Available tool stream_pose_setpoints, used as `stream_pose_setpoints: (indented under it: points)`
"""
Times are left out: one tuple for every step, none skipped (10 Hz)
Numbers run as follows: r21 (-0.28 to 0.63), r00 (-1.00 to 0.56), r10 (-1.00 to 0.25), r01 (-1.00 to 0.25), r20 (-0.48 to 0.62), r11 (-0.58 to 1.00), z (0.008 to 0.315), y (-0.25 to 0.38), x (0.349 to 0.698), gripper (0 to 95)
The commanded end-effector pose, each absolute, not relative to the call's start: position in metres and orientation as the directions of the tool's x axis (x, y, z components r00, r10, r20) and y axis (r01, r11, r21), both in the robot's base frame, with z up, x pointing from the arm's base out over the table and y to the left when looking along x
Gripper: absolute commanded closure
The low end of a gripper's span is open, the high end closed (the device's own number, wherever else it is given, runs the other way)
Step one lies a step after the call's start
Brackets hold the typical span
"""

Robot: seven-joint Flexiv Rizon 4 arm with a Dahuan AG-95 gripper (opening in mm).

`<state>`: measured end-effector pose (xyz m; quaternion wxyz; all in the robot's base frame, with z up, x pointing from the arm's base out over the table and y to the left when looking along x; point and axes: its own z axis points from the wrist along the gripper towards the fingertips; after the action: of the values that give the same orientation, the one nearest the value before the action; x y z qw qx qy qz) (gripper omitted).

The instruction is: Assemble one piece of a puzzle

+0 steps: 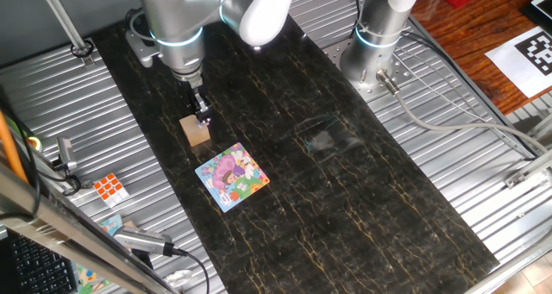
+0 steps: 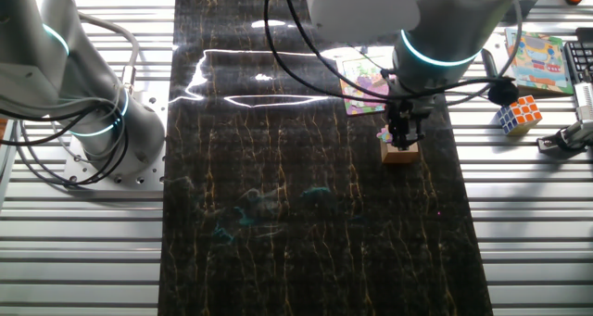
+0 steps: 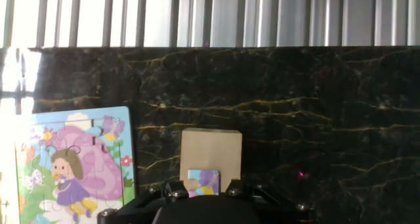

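Note:
The piece (image 3: pixel 203 182), tiny and pale purple-pink with blue and yellow, lies at the near edge of the tan wooden block (image 3: pixel 210 148). My gripper (image 3: pixel 205 191) is lowered onto the block, with one jaw on each side of the piece. The left jaw is at the piece's edge and a narrow gap shows on the right. In the fixed views the fingers (image 1: pixel 203 115) reach the block's top (image 1: pixel 197 132), and the piece is partly hidden there. The puzzle (image 1: pixel 231 175) lies flat just beside the block, and shows at the left of the hand view (image 3: pixel 75 161).
An orange-and-white cube (image 1: pixel 109 187) lies on the metal slats left of the black mat; it also shows in the other fixed view (image 2: pixel 519 114). A second arm's base (image 1: pixel 377 48) stands at the far side. A picture card (image 2: pixel 539 61) lies off the mat.

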<state>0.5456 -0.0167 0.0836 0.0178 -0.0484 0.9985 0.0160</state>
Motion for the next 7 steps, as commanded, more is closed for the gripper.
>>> stream_pose_setpoints:
  points:
    - [0.028, -0.995, -0.097, -0.098, -0.035, 0.995, 0.0854, -0.0173, 0.5440, 57.0]
    - [0.028, -0.995, -0.090, -0.091, -0.033, 0.995, 0.0855, -0.0173, 0.5439, 57.0]
    - [0.028, -0.995, -0.090, -0.091, -0.032, 0.995, 0.0855, -0.0173, 0.5439, 57.0]
    - [0.029, -0.995, -0.093, -0.094, -0.034, 0.995, 0.0855, -0.0173, 0.5439, 57.0]
    - [0.029, -0.996, -0.085, -0.086, -0.030, 0.996, 0.0862, -0.0174, 0.5438, 57.0]
    - [0.028, -0.996, -0.079, -0.080, -0.030, 0.996, 0.0865, -0.0174, 0.5447, 57.0]
    - [0.029, -0.997, -0.075, -0.076, -0.029, 0.997, 0.0900, -0.0177, 0.5470, 57.0]
